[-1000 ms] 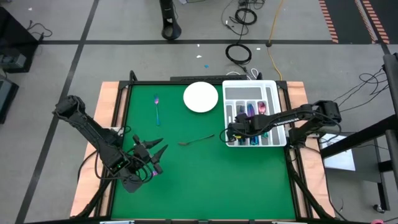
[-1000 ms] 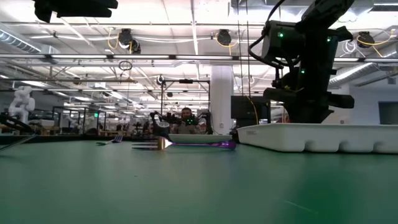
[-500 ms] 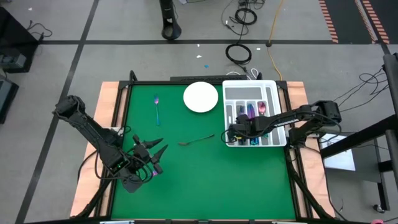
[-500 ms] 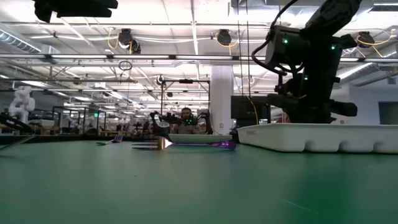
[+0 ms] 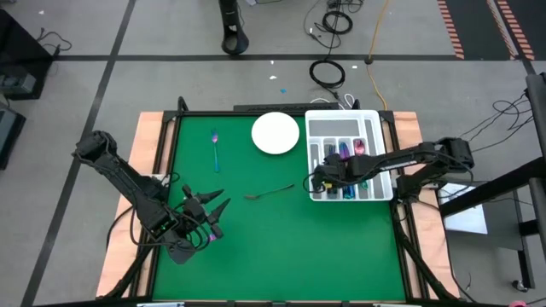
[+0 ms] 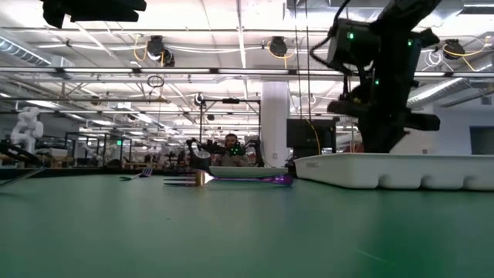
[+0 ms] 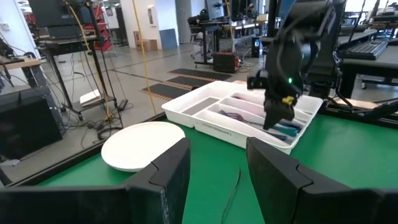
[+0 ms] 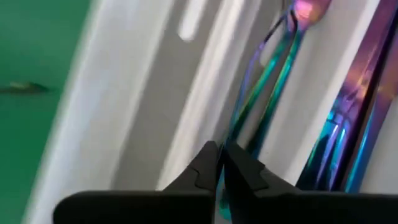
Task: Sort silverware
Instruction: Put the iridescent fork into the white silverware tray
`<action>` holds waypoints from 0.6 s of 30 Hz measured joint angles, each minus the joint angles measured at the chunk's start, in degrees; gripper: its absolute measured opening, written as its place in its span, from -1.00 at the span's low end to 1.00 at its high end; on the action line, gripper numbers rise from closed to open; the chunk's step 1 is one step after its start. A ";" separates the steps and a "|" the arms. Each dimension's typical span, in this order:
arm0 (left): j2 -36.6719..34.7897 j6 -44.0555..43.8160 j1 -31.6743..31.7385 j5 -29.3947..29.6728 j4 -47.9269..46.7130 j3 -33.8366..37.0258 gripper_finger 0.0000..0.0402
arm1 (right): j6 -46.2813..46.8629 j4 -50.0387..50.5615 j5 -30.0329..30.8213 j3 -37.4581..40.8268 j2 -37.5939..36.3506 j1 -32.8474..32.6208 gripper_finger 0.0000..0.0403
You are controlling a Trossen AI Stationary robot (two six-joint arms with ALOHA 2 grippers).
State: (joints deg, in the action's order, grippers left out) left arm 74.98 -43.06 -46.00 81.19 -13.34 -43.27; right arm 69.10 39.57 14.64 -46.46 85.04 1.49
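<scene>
Table (image 5: 281, 239): green mat, both arms over it. White slotted tray (image 5: 317, 119) sits at the far right corner, white round plate (image 5: 275, 134) just beside it on its left. Right gripper (image 5: 317, 181) is down over the tray's near-left end, jaws closed tip to tip; the right wrist view shows the tips (image 8: 219, 163) closed above a compartment holding iridescent silverware (image 8: 273, 87), a thin silverware handle pinched between them. More pieces lie in the tray's middle slots (image 5: 351, 152). Left gripper (image 5: 215, 207) hovers at the near left of the mat, jaws apart, empty. Loose pieces on the mat: a fork (image 5: 269, 192) lying mid-table between the two grippers, and a fork (image 5: 217, 149) at the far left, well apart from the plate.
</scene>
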 joint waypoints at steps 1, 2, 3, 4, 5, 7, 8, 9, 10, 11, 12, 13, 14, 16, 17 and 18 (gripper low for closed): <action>0.00 -0.01 0.00 0.00 0.00 0.00 -0.21 | -0.08 0.36 0.05 -0.36 -1.00 0.16 -0.98; 0.00 0.00 0.00 0.00 0.00 0.00 -0.21 | -0.09 0.68 0.19 -0.59 -2.17 0.50 -0.98; 0.00 0.01 0.00 0.00 0.00 0.00 -0.21 | -0.23 0.48 0.34 -0.59 -3.49 0.87 -0.99; 0.00 0.01 0.00 0.00 0.00 0.00 -0.21 | -0.71 -0.10 0.85 -0.68 -4.71 1.27 -0.99; 0.00 0.01 0.02 0.00 0.00 0.00 -0.21 | -0.86 -0.16 1.44 -0.74 -5.95 1.66 -1.00; 0.00 0.01 0.00 0.00 0.00 0.00 -0.21 | -0.85 0.03 2.60 0.08 -8.72 2.59 -1.00; 0.00 0.01 0.00 0.00 -0.01 0.00 -0.21 | -0.41 -0.27 3.11 0.61 -9.87 3.11 -1.00; 0.00 0.01 0.00 0.00 0.00 0.00 -0.21 | -0.03 -1.56 3.42 1.23 -11.15 3.55 -1.00; 0.00 0.01 0.02 -0.01 -0.03 0.00 -0.21 | 0.49 -3.38 3.80 1.84 -12.23 3.86 -1.00; 0.00 0.01 0.00 0.00 -0.03 0.00 -0.21 | 0.95 -4.95 4.37 2.58 -13.11 4.09 -1.00; 0.00 0.01 0.00 0.00 -0.02 0.00 -0.21 | 1.76 -6.35 4.80 3.38 -13.91 4.19 -1.00; 0.00 0.03 0.00 0.00 -0.02 0.00 -0.21 | 2.99 -7.56 5.29 4.21 -14.48 4.20 -1.00; 0.00 0.01 0.00 0.00 -0.03 0.00 -0.21 | 4.42 -8.67 5.98 5.11 -14.71 4.18 -1.00; 0.00 0.01 0.00 -0.02 -0.02 0.00 -0.21 | 7.07 -10.51 6.35 6.80 -15.10 4.18 -1.00; 0.00 0.01 0.00 -0.10 -0.02 0.00 -0.21 | 8.27 -12.07 6.44 7.79 -15.18 4.18 -1.00; 0.00 0.01 0.00 -0.11 -0.01 0.00 -0.21 | 9.30 -13.94 6.42 8.85 -15.20 4.04 -1.00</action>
State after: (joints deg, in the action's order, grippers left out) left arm 74.98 -43.05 -46.00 81.08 -13.35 -43.27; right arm 78.39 25.63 21.05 -37.61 69.84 5.53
